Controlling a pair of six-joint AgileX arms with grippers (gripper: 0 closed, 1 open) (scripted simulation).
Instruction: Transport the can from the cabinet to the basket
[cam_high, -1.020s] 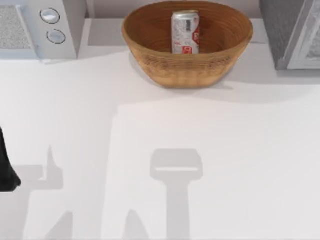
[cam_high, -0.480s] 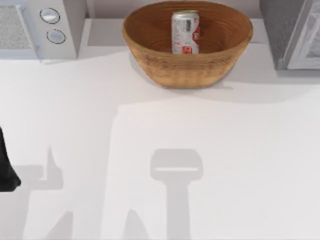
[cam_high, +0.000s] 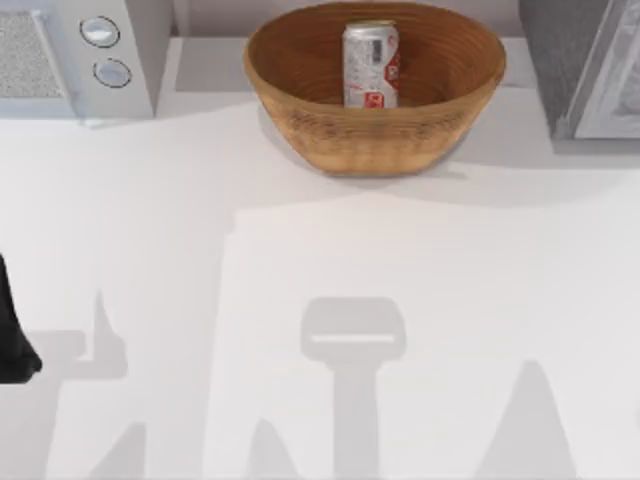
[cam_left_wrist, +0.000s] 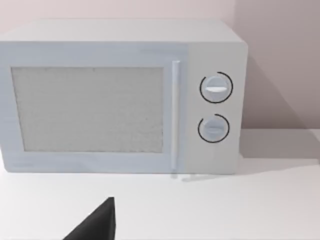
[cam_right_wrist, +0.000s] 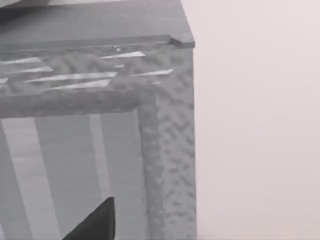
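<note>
- The can (cam_high: 371, 64) stands upright inside the basket (cam_high: 375, 135), toward the basket's back wall; its silver top faces up and its red label marks face the near side.
- The basket, a brown woven wicker bowl with ribbed rings, sits on the white worktop (cam_high: 400, 280) at the middle of the far edge.
- A white microwave oven (cam_high: 80, 55) occupies the worktop's far left corner, well apart from the basket; two round knobs (cam_high: 100, 31) are set one above the other on its front panel.
- In the left wrist view, the microwave oven (cam_left_wrist: 120, 95) faces the camera, with a speckled door window (cam_left_wrist: 87, 109), a vertical handle bar (cam_left_wrist: 175, 115) and the two knobs (cam_left_wrist: 216, 88) beside it.
- A grey cabinet (cam_high: 585, 65) stands at the worktop's far right corner, just beside the basket's right rim but not touching it.
- In the right wrist view, the cabinet (cam_right_wrist: 100, 125) appears close up, with a textured grey frame and a plain wall beside it.
- The left arm (cam_high: 12, 330) is parked at the worktop's left edge, seen as a dark shape; whether its claw is wide or narrow cannot be told.
- A dark tip of the left claw (cam_left_wrist: 97, 224) is seen in the left wrist view, above the bare worktop.
- A dark tip of the right claw (cam_right_wrist: 97, 224) is seen before the cabinet; its opening cannot be told either.
</note>
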